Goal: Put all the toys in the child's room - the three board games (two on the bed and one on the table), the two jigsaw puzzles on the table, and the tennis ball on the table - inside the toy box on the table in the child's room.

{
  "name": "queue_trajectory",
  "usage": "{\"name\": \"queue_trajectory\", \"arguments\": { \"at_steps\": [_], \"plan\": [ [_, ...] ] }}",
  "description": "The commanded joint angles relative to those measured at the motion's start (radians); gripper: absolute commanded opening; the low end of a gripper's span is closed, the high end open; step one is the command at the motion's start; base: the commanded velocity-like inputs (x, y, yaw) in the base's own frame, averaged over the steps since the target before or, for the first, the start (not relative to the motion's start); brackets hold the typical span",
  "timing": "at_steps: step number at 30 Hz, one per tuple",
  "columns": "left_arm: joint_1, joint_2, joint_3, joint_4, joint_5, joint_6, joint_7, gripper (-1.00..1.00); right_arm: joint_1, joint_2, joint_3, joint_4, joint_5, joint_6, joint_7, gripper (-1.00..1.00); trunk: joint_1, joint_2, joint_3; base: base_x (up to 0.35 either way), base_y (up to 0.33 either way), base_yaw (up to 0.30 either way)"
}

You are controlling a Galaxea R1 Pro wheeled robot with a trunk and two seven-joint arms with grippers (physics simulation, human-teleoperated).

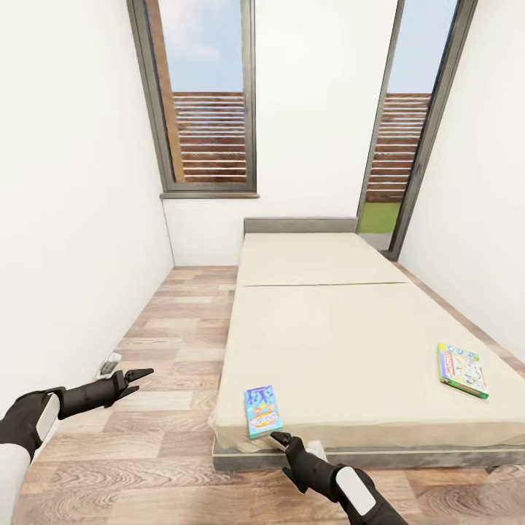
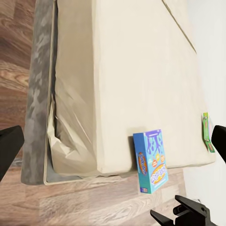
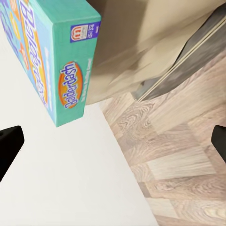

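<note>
Blue flat board-game box with a cartoon lid (image 1: 262,411) lying on the beige mattress of the low grey-framed bed (image 1: 343,343), at the near edge toward the left corner, one short end reaching the mattress edge. From the left wrist view, same blue box (image 2: 151,161) seen overhanging that edge a little. In the right wrist view, teal side panel of the box (image 3: 61,56) close up, orange oval logo printed on it, above wood-plank floor (image 3: 179,160).

Second board game, pastel lid with green edge (image 1: 462,370), flat on the mattress near the right edge, well apart from the blue box; in the left wrist view only its green edge (image 2: 207,133) visible at the far side of the mattress.

Right gripper (image 1: 281,440) black, just in front of the blue box at the bed's near edge, close to it; contact impossible to tell. Jaws apart, dark tips at both sides of the right wrist view, nothing between them.

Left gripper (image 1: 135,378) held out over the plank floor to the left of the bed, well apart from both boxes. Jaws apart, empty.

Grey headboard (image 1: 300,224) at the far end against the white wall, tall dark-framed windows (image 1: 208,102) beyond.
</note>
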Motion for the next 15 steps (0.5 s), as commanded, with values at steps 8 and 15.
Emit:
{"name": "queue_trajectory", "arguments": {
  "at_steps": [8, 15],
  "plan": [
    [0.0, 0.0, 0.003, 0.0, 0.001, 0.009, -0.002, 1.0, -0.001, 0.002, -0.007, -0.002, -0.001, 0.008, 0.002, 1.0, 0.0, 0.0, -0.001, 0.0, 0.008, 0.0],
    [0.0, 0.0, 0.003, 0.0, 0.001, 0.009, -0.002, 1.0, 0.0, 0.002, -0.003, -0.01, -0.001, 0.007, 0.024, 1.0, 0.0, 0.0, -0.001, 0.0, 0.001, 0.0]
  ]
}}
